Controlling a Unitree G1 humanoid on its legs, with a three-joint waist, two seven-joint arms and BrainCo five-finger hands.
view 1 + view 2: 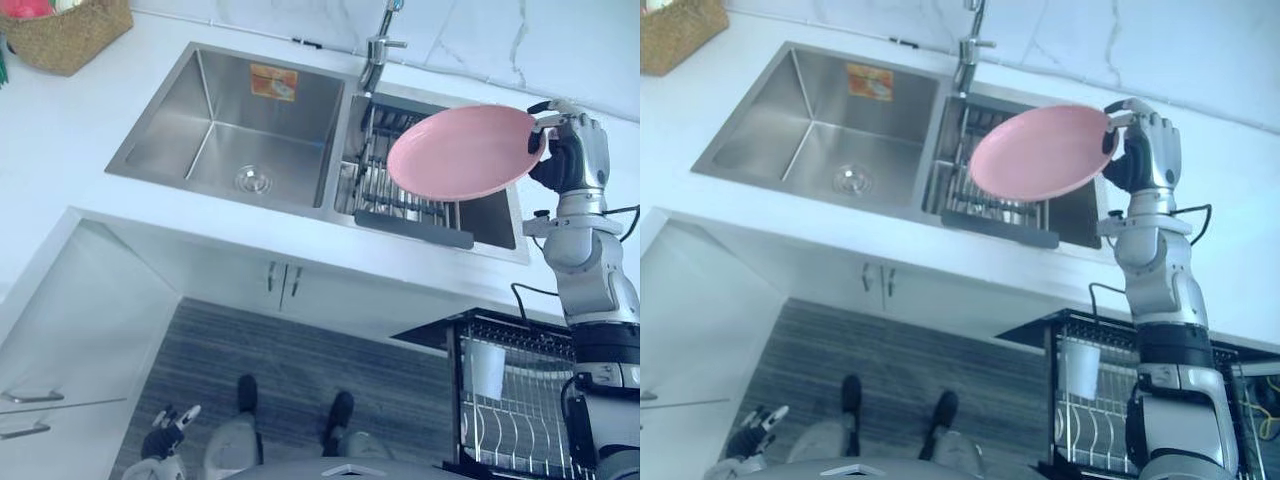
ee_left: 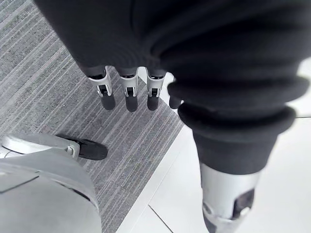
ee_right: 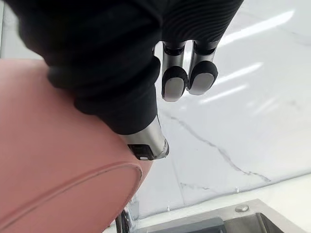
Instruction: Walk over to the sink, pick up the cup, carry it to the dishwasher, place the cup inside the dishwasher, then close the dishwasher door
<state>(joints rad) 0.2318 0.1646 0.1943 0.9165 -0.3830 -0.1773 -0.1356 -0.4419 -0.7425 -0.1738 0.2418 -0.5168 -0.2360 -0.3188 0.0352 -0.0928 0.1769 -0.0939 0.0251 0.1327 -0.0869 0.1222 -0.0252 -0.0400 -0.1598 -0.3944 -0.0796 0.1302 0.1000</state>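
Left eye view, left to right:

- **Counter:** a woven basket (image 1: 70,38) sits at 11 o'clock on the white countertop (image 1: 60,130).
- **Left hand** (image 1: 170,425): it hangs low at 7 o'clock over the grey striped floor (image 1: 300,360). In the left wrist view its fingers (image 2: 127,94) are straight and relaxed, with nothing in them.
- **Sink:** the double-basin steel sink (image 1: 210,125) spans 10 to 1 o'clock. The left basin is bare apart from the drain and an orange label on its back wall. The faucet (image 1: 378,48) is at 12 o'clock over the divider. The right basin holds a wire dish rack (image 1: 395,195).
- **Pink plate** (image 1: 460,155): it's at 2 o'clock, tilted and lifted clear above that dish rack.
- **Right hand** (image 1: 580,150): it's at the plate's 3 o'clock edge, clamped on the rim. The right wrist view shows the rim right against the hand.
- **Dishwasher:** the dishwasher rack (image 1: 520,420) is at 5 o'clock, out and open. A white cup (image 1: 487,368) stands at its left end.

Status, my read:

- **Walk to sink:** done.
- **Pick:** done, but the item in hand is a plate, not a cup. The only cup I see is the one in the dishwasher rack.
- **Left to do:** swing the plate down to 5 o'clock, seat it between the tines, let go and close up.
- **Door:** it's open, since the rack is pulled out.
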